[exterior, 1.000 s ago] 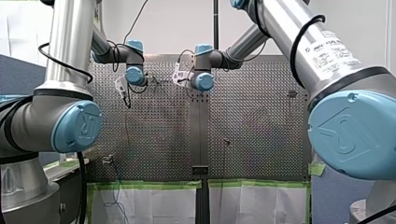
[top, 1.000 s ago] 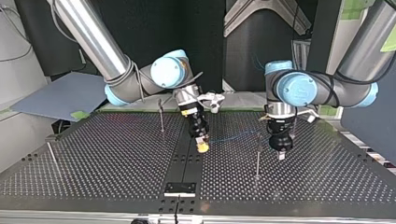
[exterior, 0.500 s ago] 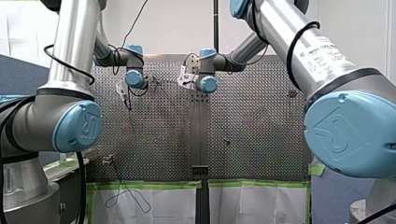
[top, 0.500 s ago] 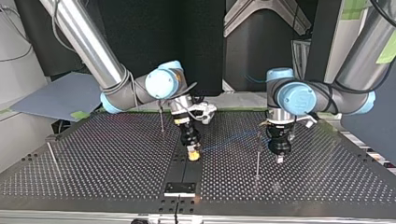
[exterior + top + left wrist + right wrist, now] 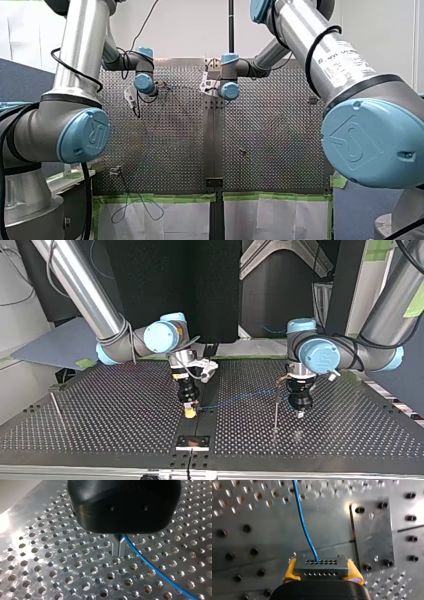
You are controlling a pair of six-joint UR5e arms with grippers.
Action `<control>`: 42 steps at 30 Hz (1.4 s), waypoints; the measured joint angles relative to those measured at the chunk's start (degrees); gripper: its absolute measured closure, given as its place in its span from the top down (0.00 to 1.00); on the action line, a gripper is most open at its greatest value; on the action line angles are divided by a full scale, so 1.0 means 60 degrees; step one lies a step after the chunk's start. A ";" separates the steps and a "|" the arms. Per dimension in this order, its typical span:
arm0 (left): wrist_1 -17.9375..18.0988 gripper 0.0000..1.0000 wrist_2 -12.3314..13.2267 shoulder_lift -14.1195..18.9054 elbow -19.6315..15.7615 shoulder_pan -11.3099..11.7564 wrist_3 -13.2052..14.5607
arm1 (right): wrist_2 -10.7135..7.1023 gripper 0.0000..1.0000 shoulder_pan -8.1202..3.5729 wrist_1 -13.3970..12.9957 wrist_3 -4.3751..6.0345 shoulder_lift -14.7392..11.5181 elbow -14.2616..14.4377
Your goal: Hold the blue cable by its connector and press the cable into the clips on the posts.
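In the right wrist view my right gripper (image 5: 322, 567) is shut on a black connector (image 5: 320, 570), its yellow pads on both sides. The blue cable (image 5: 303, 522) runs out of the connector over the plate. In the top view my right gripper (image 5: 189, 411) hangs low near the table's middle strip. The cable (image 5: 240, 396) stretches from it to my left gripper (image 5: 300, 412), just past a thin post (image 5: 275, 407). In the left wrist view the metal fingers of my left gripper (image 5: 119, 552) are shut on the cable (image 5: 155, 571) just above the perforated plate.
A small bolted plate (image 5: 372, 532) lies beside the connector, also seen at the table's near edge (image 5: 192, 441). Another thin post (image 5: 55, 405) stands at the top view's far left. In the front view a short post (image 5: 243, 151) stands mid-table, and cable slack (image 5: 142, 210) hangs over the near edge.
My right gripper has carried the connector toward the top view's left and closer to the near edge, stretching the cable. My left gripper has stayed by its post, sinking slightly.
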 joint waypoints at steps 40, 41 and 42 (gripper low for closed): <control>-0.1779 0.99 -0.0696 0.0951 -0.0076 -0.0119 0.0569 | -0.0085 0.00 0.0165 0.0170 -0.0155 -0.0008 -0.0057; -0.1896 0.99 -0.0695 0.0952 -0.0112 -0.0136 0.0606 | -0.0085 0.00 0.0170 0.0170 -0.0156 -0.0009 -0.0057; -0.1994 0.99 -0.0693 0.0952 -0.0145 -0.0148 0.0635 | -0.0085 0.00 0.0175 0.0170 -0.0155 -0.0010 -0.0057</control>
